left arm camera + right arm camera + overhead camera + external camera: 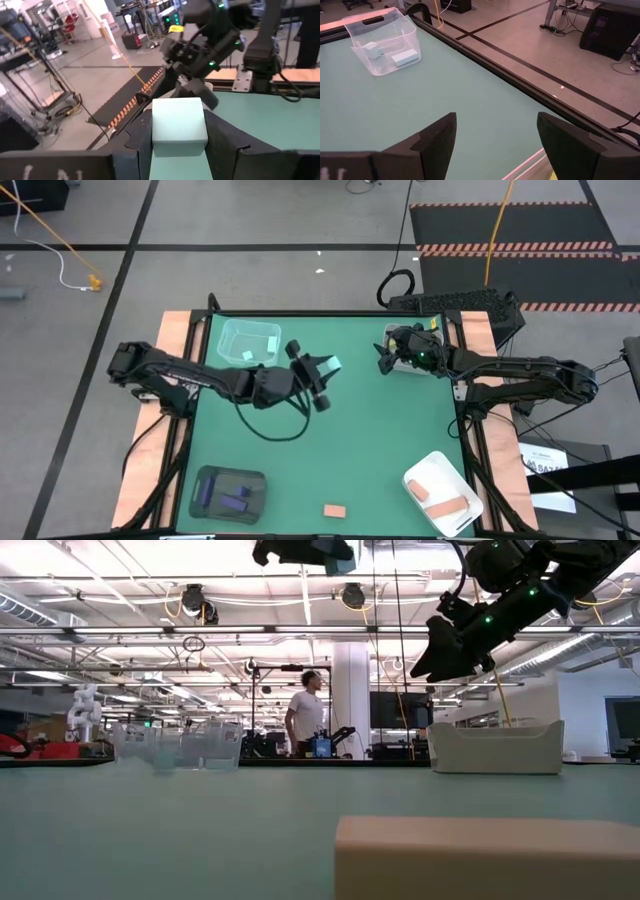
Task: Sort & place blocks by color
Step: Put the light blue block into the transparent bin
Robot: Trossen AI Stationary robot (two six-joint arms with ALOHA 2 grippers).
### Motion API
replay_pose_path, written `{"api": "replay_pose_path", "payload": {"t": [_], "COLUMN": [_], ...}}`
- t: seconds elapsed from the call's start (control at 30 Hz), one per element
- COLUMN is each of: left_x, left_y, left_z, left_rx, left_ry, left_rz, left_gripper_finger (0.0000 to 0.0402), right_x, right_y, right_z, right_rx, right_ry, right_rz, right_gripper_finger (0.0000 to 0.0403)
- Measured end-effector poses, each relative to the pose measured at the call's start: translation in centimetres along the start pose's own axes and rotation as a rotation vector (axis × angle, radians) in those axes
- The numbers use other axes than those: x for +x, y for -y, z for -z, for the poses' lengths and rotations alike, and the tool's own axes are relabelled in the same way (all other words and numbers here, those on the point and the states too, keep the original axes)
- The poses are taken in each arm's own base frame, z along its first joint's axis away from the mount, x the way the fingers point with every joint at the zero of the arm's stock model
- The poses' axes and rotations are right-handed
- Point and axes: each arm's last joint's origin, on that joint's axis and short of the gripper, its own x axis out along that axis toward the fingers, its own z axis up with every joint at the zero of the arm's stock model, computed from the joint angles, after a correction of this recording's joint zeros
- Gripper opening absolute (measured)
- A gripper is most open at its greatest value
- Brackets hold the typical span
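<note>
Two grippers | left gripper (179,132) clamps teal block (179,125) | right gripper (497,137) wide apart

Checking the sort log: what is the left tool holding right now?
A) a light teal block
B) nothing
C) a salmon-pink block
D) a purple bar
A: the left tool is shut on a light teal block, raised above the table near the clear tray.

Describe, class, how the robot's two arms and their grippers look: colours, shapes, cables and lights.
Both arms are dark, jointed segments. The left gripper has two broad, flat black fingers with angular edges, and a black cable loops beneath that arm. The right gripper has matching dark fingers; small green lights glow on its wrist.
</note>
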Motion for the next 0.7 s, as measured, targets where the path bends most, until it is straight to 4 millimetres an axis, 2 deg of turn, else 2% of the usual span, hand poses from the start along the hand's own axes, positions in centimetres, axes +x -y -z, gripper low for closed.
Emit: {"api": "replay_pose_path", "payload": {"t": [0.53,0.7], "left_x": [2.0,2.7], "left_y": [-3.3,-5.2], "left_z": [2.4,3.8], "left_rx": [-0.368,-0.370], "left_ry": [-0.168,-0.276], "left_rz": [-0.146,-0.225], "left_gripper_finger": [0.0134,0.0134], "right_x": [0.0,0.0], "right_y": [0.0,0.0], "right_z": [0.0,0.0], "right_rx": [0.000,0.000], "right_ry": [0.000,0.000], "right_rz": [0.000,0.000], "right_gripper_finger": [0.0270,0.0270]}}
